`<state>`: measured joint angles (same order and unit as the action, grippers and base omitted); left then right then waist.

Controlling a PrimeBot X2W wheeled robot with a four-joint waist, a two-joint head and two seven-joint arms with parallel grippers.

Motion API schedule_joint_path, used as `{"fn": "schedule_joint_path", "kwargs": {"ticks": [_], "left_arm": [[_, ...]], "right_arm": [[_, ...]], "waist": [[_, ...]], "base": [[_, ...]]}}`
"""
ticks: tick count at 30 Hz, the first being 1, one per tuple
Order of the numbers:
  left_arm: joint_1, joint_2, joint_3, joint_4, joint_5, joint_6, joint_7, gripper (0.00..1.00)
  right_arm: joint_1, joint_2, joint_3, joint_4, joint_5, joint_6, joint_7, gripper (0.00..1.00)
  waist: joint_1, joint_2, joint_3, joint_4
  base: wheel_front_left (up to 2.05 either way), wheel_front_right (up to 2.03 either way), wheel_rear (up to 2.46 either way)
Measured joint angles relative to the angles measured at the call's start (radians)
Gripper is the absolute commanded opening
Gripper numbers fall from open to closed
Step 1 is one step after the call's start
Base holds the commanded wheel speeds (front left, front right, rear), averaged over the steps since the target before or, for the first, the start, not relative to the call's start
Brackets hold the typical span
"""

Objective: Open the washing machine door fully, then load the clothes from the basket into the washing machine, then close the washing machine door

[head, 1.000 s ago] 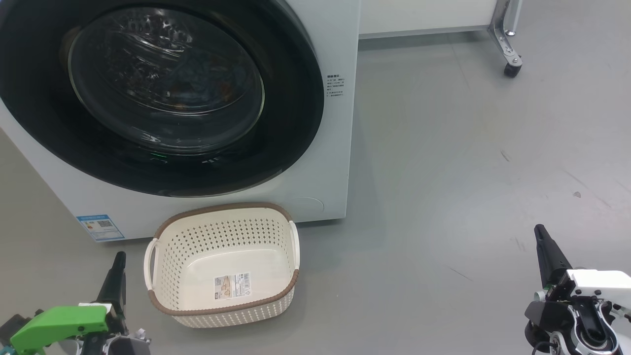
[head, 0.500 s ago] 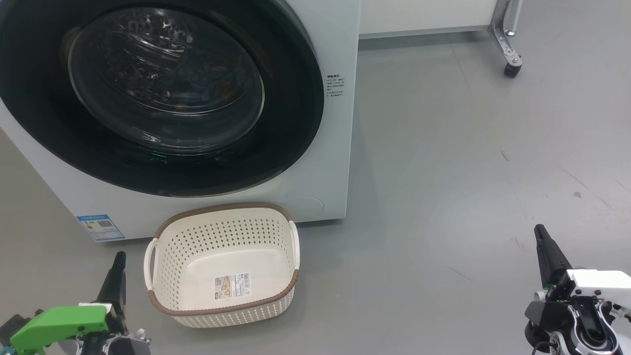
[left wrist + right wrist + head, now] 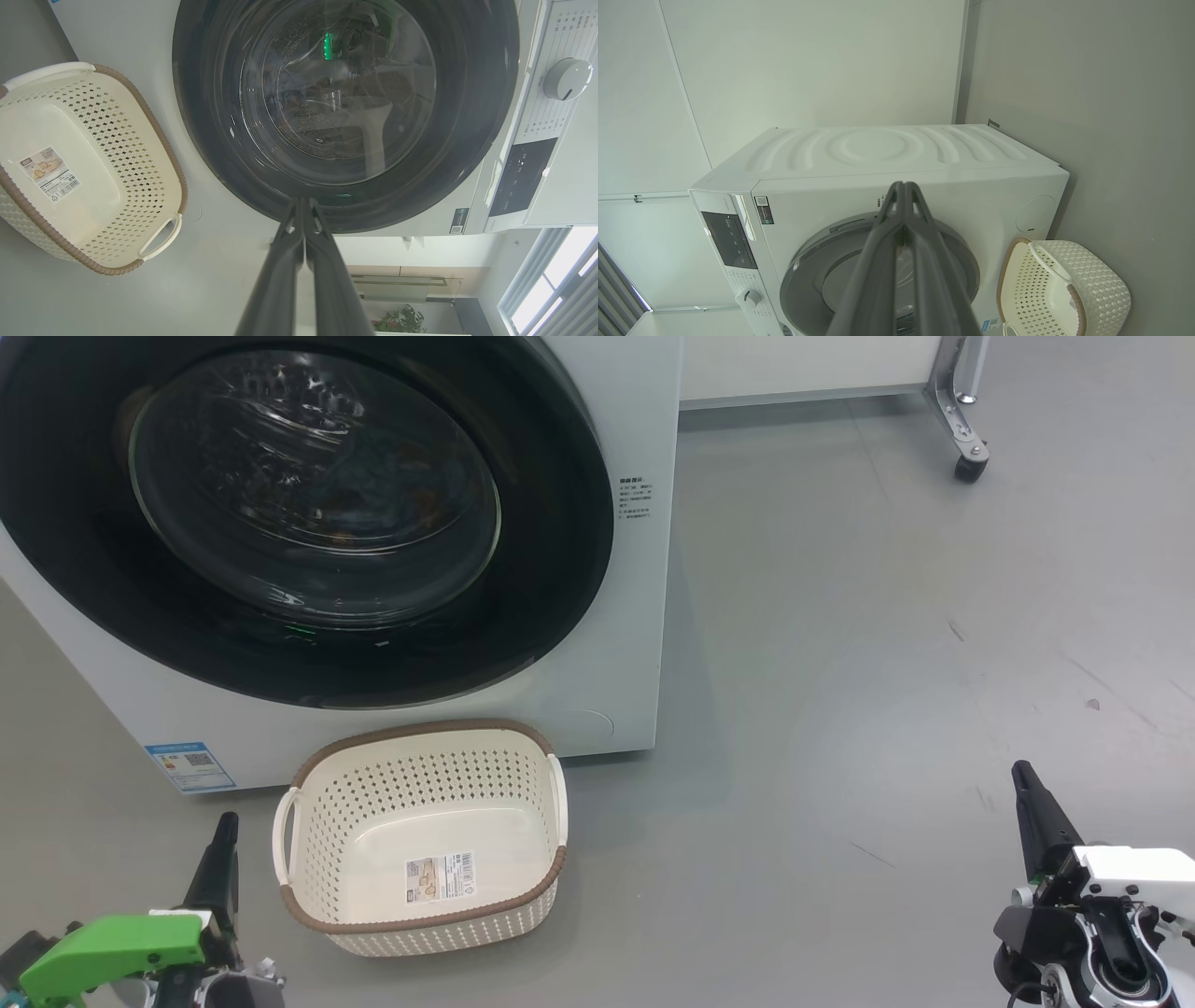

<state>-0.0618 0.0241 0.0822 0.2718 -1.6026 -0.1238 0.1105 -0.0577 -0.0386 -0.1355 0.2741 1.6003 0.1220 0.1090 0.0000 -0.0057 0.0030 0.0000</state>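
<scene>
Left end effector (image 3: 224, 831) & right end effector (image 3: 1024, 779) are both low, pinched closed w/ nothing in them. Next, the basket (image 3: 420, 726) sits empty on the floor (image 3: 840, 663), just in front of the washing machine (image 3: 644, 616). Behind it the washing machine door (image 3: 560, 523) is shut. The clothes are prob inside, but the glass is too dark to confirm. Looks basically done imo.

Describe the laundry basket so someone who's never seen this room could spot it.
Find the big white washing machine with its round black-rimmed door. On the grey floor right in front of it sits the basket. It alone is small, cream-white and perforated, with a brown rim and a label sticker on its bare bottom.
</scene>
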Motion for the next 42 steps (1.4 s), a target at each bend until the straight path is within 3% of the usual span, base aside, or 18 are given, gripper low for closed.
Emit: {"fn": "schedule_joint_path", "kwargs": {"ticks": [42], "left_arm": [[0.0,0.0,0.0,0.0,0.0,0.0,0.0,0.0]], "right_arm": [[0.0,0.0,0.0,0.0,0.0,0.0,0.0,0.0]], "waist": [[0.0,0.0,0.0,0.0]], "base": [[0.0,0.0,0.0]]}}
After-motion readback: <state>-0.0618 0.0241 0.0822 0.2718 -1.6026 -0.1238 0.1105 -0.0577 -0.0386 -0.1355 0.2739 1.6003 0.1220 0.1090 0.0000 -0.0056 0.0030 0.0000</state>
